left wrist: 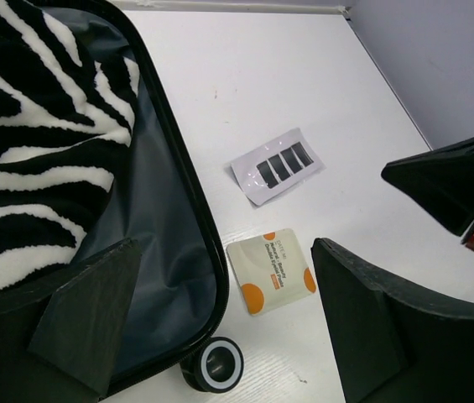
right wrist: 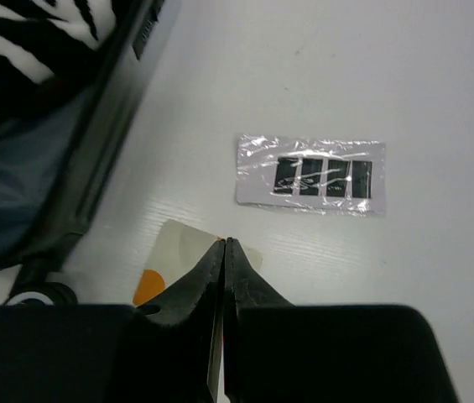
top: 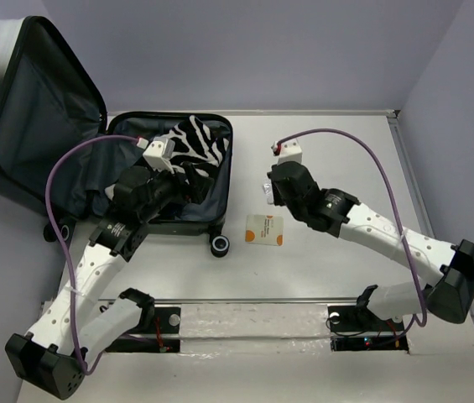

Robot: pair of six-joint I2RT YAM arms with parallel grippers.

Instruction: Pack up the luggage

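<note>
The luggage (top: 213, 201) lies open at the left, its lid (top: 35, 109) propped up at the left. A zebra-striped cloth (top: 196, 144) lies in its grey-lined base and also shows in the left wrist view (left wrist: 27, 159). My left gripper (top: 178, 180) is open and empty (left wrist: 224, 252), above the base's right rim (left wrist: 190, 227). My right gripper (top: 275, 195) is shut and empty (right wrist: 226, 245) above the table. Below it lie an orange-dotted packet (right wrist: 169, 252) and a clear packet with black strips (right wrist: 312, 176).
The orange-dotted packet (top: 264, 230) lies on the table right of the luggage's front wheel (top: 219, 244). The strip packet (left wrist: 277, 165) lies behind it. Grey walls close off the back and right. The right arm (left wrist: 463, 189) shows at the left wrist view's edge.
</note>
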